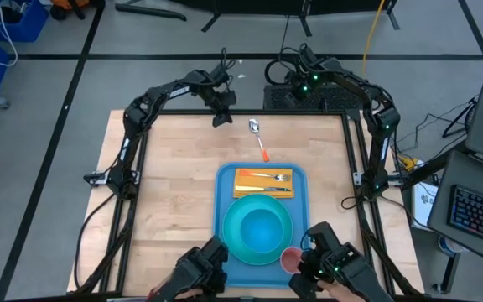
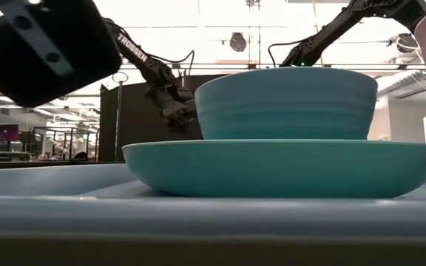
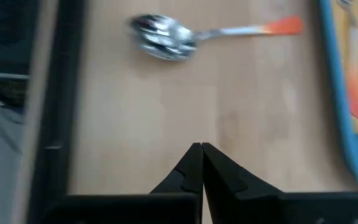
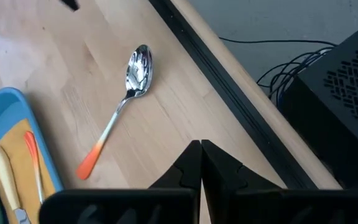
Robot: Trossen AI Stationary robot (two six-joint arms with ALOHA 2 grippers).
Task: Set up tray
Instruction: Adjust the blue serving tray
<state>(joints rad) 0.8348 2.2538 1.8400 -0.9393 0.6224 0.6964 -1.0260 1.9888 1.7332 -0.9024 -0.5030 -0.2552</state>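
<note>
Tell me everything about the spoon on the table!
The spoon has a shiny silver metal bowl and neck, and a handle that fades from white to orange plastic at its end. It lies flat on the bare wooden table, alone, near the far edge, with its orange tip pointing toward the blue tray but stopping short of it. Nothing touches it, and no tool holds it.
</note>
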